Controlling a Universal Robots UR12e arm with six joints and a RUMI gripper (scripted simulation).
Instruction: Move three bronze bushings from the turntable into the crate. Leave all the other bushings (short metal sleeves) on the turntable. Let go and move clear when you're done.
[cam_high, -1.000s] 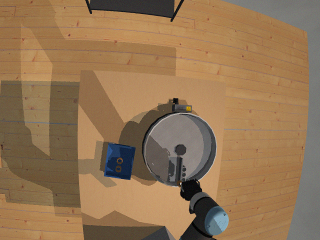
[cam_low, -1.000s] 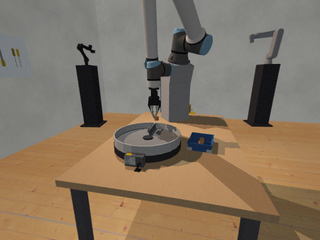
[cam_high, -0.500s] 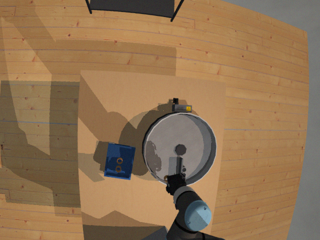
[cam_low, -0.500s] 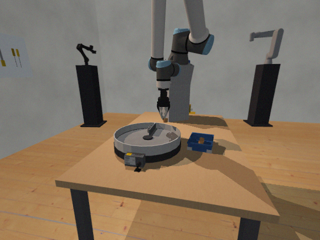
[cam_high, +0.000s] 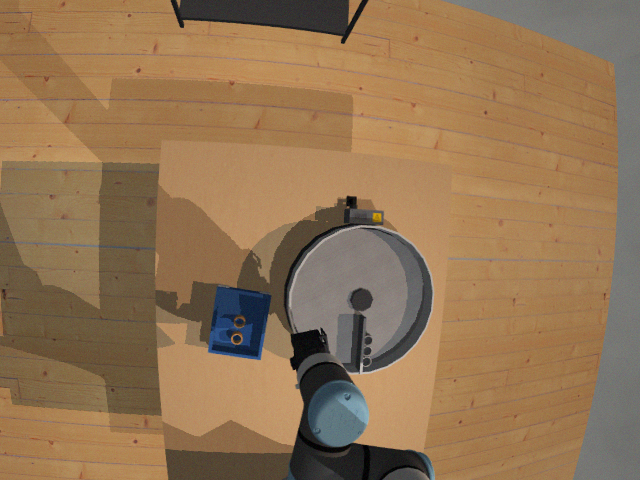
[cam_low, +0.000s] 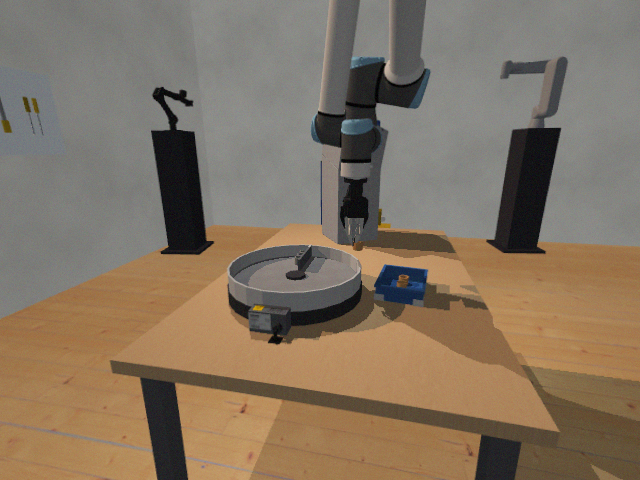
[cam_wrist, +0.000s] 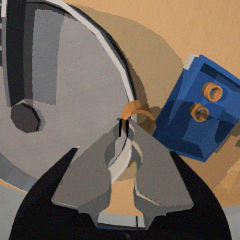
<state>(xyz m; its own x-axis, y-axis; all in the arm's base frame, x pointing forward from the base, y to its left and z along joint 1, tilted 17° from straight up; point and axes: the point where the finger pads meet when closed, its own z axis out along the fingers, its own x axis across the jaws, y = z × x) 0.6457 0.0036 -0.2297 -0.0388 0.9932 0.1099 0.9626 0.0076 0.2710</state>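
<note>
My gripper (cam_low: 354, 239) (cam_wrist: 123, 119) is shut on the wall of a bronze bushing (cam_low: 358, 246) (cam_wrist: 131, 108). It holds the bushing in the air; in the wrist view it lies over the turntable's rim, on the crate side. The top view hides this bushing behind the gripper. The turntable (cam_high: 320, 279) (cam_low: 294, 299) (cam_wrist: 85, 75) bears three grey bushings (cam_high: 367, 339) in a row beside its upright divider. I see no bronze one on it. The blue crate (cam_high: 265, 322) (cam_low: 400, 295) (cam_wrist: 168, 125) holds two bronze bushings, one (cam_high: 234, 321) (cam_wrist: 206, 92) near the other (cam_high: 231, 338) (cam_wrist: 194, 111).
The upright divider (cam_high: 360, 335) (cam_low: 303, 258) (cam_wrist: 16, 55) runs from near the round hub (cam_high: 361, 299) (cam_low: 295, 274) (cam_wrist: 26, 117) to the turntable's wall. A small grey box (cam_high: 359, 215) (cam_low: 269, 320) with a yellow label stands outside the turntable's rim, away from the arm.
</note>
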